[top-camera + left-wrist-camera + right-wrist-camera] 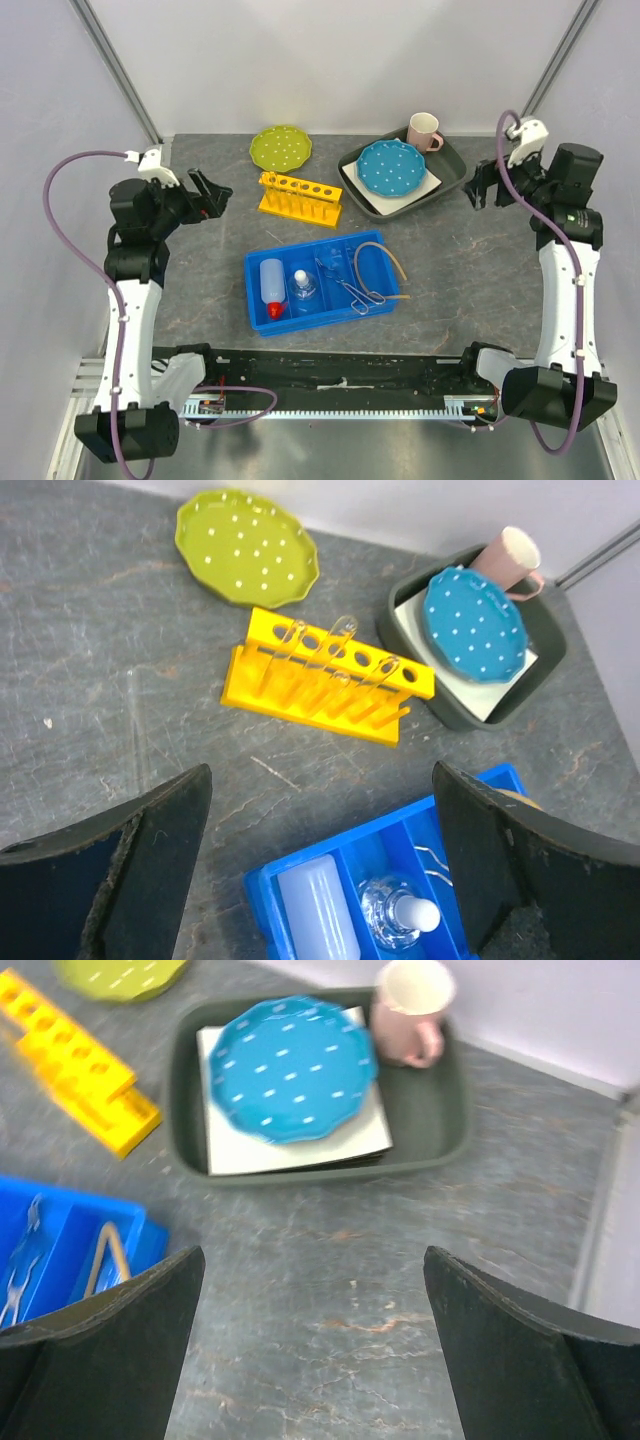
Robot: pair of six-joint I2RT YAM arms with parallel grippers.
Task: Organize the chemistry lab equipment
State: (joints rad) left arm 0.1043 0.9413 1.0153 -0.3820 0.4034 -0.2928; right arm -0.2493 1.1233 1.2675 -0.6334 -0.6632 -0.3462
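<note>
A blue divided tray at the table's middle holds the chemistry lab equipment. From left to right lie the white squeeze bottle with red nozzle, the clear flask with white stopper, the metal tongs and the tan tubing loop. My left gripper hovers open, up and left of the tray, holding nothing. In its wrist view the bottle and flask show below the left gripper. My right gripper is open and empty at the far right, above bare table.
A yellow test-tube rack stands behind the blue tray. A green polka-dot plate lies at the back. A grey tray at the back right holds a teal dotted plate and a pink mug.
</note>
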